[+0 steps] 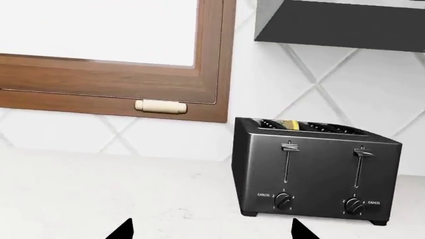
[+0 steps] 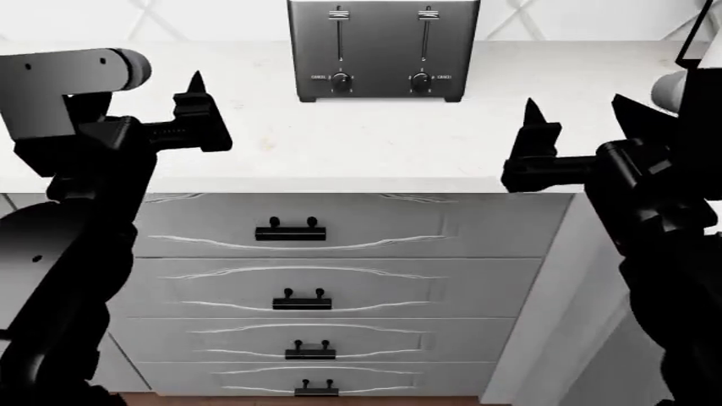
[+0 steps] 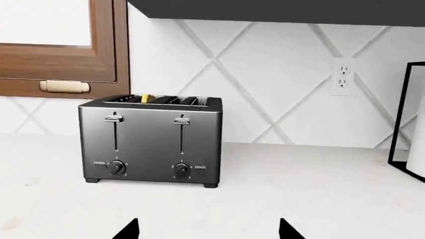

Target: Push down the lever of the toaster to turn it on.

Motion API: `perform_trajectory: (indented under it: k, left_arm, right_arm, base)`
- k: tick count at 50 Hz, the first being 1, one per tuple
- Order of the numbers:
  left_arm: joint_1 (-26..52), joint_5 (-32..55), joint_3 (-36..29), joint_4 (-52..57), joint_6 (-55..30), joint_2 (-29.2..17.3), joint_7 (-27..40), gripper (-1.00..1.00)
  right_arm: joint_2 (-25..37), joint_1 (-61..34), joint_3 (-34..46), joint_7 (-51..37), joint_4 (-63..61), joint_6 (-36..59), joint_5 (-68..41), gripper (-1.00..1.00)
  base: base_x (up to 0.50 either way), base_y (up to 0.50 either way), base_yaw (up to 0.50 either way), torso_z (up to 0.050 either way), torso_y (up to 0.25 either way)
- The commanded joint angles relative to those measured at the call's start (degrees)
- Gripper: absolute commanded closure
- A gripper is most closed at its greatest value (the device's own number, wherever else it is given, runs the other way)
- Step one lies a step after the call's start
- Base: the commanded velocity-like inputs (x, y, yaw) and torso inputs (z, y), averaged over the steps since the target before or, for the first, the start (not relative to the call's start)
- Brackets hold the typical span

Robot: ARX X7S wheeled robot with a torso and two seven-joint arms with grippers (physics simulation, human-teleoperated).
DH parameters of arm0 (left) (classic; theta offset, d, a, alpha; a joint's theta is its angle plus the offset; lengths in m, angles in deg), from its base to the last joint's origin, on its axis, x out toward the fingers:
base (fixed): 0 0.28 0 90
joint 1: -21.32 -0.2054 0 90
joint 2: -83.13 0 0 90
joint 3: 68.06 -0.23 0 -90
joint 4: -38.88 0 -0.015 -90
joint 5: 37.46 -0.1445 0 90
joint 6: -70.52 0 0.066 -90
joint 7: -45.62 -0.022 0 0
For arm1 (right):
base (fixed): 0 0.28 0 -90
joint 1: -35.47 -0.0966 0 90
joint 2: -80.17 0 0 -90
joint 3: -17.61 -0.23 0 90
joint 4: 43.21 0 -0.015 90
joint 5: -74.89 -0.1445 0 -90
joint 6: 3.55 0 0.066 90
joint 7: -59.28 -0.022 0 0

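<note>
The black toaster (image 2: 384, 51) stands at the back of the white counter, against the tiled wall. Its two silver levers (image 2: 336, 14) (image 2: 428, 14) both sit at the top of their slot tracks, above the round dial knobs. In the left wrist view the toaster (image 1: 315, 169) is ahead and off to one side, with both levers (image 1: 288, 147) (image 1: 363, 152) showing. From the right wrist the toaster (image 3: 149, 142) and its levers (image 3: 114, 119) (image 3: 181, 121) also show. My left gripper (image 1: 212, 230) (image 2: 198, 106) and right gripper (image 3: 208, 230) (image 2: 530, 135) hover open near the counter's front edge, well short of the toaster, holding nothing.
A white drawer cabinet (image 2: 299, 279) sits under the counter (image 2: 373, 144). On the wall behind are a wooden window frame (image 1: 212, 59), a dark hood (image 1: 339, 25) and an outlet (image 3: 343, 75). A black-framed object (image 3: 406, 114) stands at the counter's right end.
</note>
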Motion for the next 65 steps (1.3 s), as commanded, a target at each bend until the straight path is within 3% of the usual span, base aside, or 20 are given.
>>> perform_trajectory:
  k: [1,19,26,39,65]
  left_arm:
    - [6.89,0.64,2.08,-2.95,-1.19,-1.62,0.11,-1.00]
    - [7.50,0.16,1.60,-3.88,1.34,-1.80,0.68,-1.00]
    - [2.45,-2.37,0.16,-0.60,6.56,-3.39,1.15,-1.00]
    - [1.80,-2.53,-0.17,-0.34,7.44,-3.73,1.48,-1.00]
    - [1.79,-2.71,-1.31,-0.47,7.66,-4.19,2.39,-1.00]
  right_arm:
    - [1.58,-8.99,0.40,-0.62,3.90,3.19,-0.74,-1.00]
    - [2.27,-9.26,-0.13,-1.83,4.08,1.92,-1.84,-1.00]
    - [0.68,-4.45,-1.99,-1.37,1.41,-1.57,-2.58,-1.00]
    - [0.60,-3.88,-2.31,-1.63,1.16,-2.09,-3.18,-1.00]
    - [0.60,-3.87,-3.62,-1.74,1.20,-2.17,-4.84,-1.00]
  base:
    - [0.00,0.00,0.00,0.000,0.000]
    - [0.00,0.00,0.00,0.000,0.000]
    - [0.00,0.00,0.00,0.000,0.000]
    - [0.00,0.00,0.00,0.000,0.000]
    - [0.00,0.01,0.00,0.041,0.000]
